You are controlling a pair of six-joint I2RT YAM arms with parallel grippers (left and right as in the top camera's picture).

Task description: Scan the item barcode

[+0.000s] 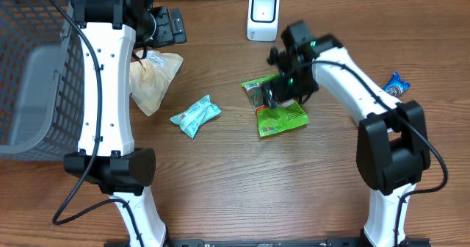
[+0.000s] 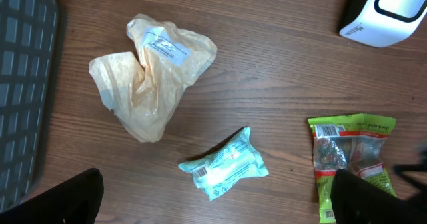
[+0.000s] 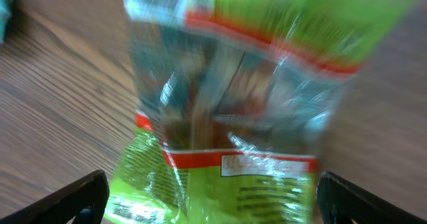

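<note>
The item, a green snack packet [image 1: 281, 116] with a clear window, lies on the wooden table at centre right. My right gripper [image 1: 283, 87] hovers over its upper end, open, not touching it. The right wrist view is blurred: the packet [image 3: 233, 104] fills it, between the wide-apart fingers of the right gripper [image 3: 217, 204]. The white barcode scanner [image 1: 263, 15] stands at the back centre. My left gripper [image 1: 167, 26] is raised at the back left and stands open. In the left wrist view the left gripper [image 2: 213, 209] holds nothing, and the scanner [image 2: 390, 11] and packet [image 2: 350, 161] show at right.
A teal packet [image 1: 195, 115] lies left of the green one. A crumpled tan bag [image 1: 153, 78] sits beside the left arm. A grey wire basket [image 1: 37, 70] fills the far left. A blue packet [image 1: 396, 85] lies at the right edge.
</note>
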